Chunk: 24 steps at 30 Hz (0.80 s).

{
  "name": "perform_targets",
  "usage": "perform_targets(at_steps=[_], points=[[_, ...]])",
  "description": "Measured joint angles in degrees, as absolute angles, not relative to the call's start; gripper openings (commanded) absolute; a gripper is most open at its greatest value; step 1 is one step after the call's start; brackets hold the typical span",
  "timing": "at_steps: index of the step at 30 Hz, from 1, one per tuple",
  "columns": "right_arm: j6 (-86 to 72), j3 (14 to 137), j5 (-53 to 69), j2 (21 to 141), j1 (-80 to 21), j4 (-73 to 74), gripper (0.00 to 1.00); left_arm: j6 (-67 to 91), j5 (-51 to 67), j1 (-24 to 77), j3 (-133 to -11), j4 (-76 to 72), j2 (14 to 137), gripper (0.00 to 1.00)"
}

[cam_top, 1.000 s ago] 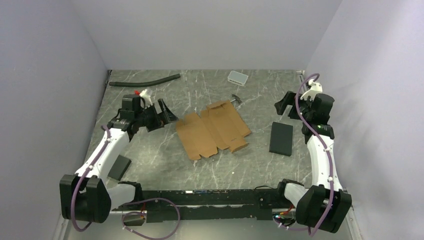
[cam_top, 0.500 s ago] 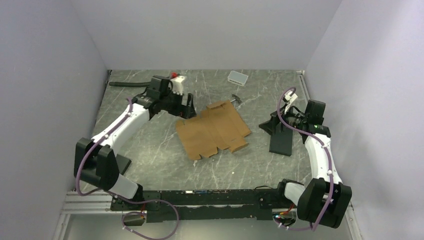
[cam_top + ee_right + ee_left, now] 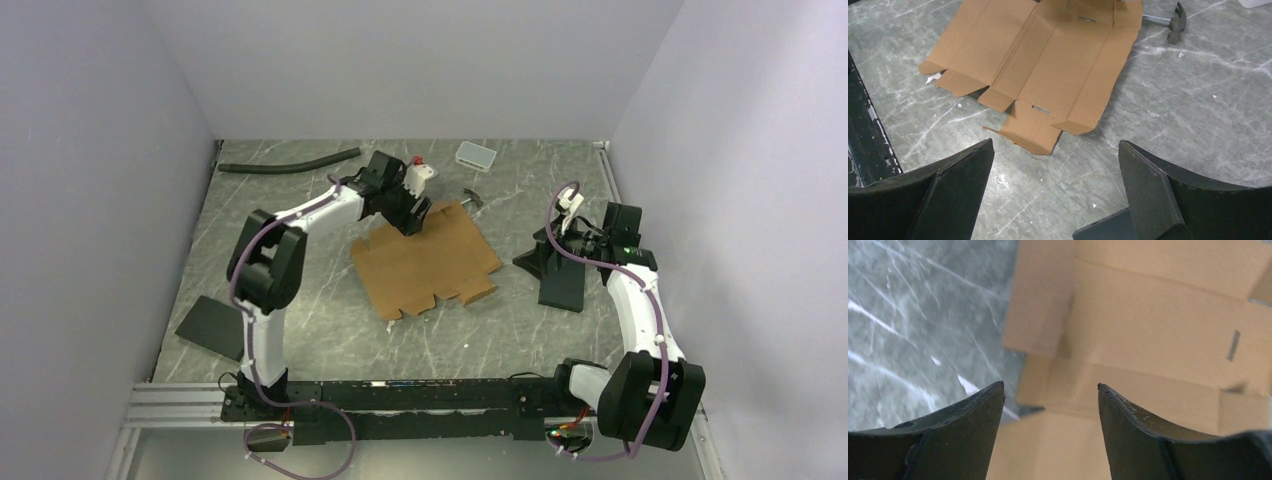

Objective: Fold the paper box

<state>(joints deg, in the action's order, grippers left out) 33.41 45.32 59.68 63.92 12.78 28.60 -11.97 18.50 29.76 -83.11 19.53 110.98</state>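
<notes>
The paper box (image 3: 425, 258) lies as a flat brown die-cut sheet with creased panels and tabbed flaps in the middle of the table. My left gripper (image 3: 410, 222) hangs over the sheet's far-left corner. In the left wrist view its fingers stand apart (image 3: 1050, 386), with the cardboard (image 3: 1158, 330) close below and nothing between them. My right gripper (image 3: 535, 258) is open, to the right of the sheet and apart from it. The right wrist view shows most of the sheet (image 3: 1048, 55) beyond the wide-spread fingers (image 3: 1055, 142).
A small hammer (image 3: 473, 200) lies just past the sheet's far edge. A white-grey tray (image 3: 475, 155) and a black hose (image 3: 290, 162) sit at the back. One black slab (image 3: 565, 280) lies under the right gripper, another (image 3: 212, 327) at the near left.
The left arm has swung right, from the table's left side to the sheet's far-left corner, and its jaws have narrowed a little. The right gripper has dropped leftward over the black slab.
</notes>
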Motion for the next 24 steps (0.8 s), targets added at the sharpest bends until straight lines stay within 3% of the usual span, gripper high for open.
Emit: perform_targets(at_steps=[7, 11, 16, 19, 22, 24], points=[[34.13, 45.32, 59.66, 64.66, 12.08, 29.17, 1.00, -12.64, 19.16, 29.58, -91.74, 16.82, 121.34, 0.65], [34.46, 45.32, 59.66, 65.06, 11.73, 29.58, 1.00, -12.84, 19.66, 29.61, -91.13, 12.49, 121.49, 0.56], [34.83, 45.34, 59.66, 65.52, 11.22, 29.93, 1.00, -12.95, 19.68, 29.63, -86.94, 4.58, 121.49, 0.36], [35.05, 45.34, 59.66, 65.63, 11.03, 30.04, 1.00, -13.85, 19.29, 29.80, -84.07, 1.50, 121.49, 0.12], [35.14, 45.34, 59.66, 65.63, 10.98, 30.09, 1.00, -15.20, 17.82, 30.13, -81.93, -2.39, 120.97, 0.01], [35.16, 45.34, 59.66, 65.63, 10.98, 30.11, 1.00, -15.68, 16.47, 30.46, -80.05, -4.84, 119.77, 0.00]])
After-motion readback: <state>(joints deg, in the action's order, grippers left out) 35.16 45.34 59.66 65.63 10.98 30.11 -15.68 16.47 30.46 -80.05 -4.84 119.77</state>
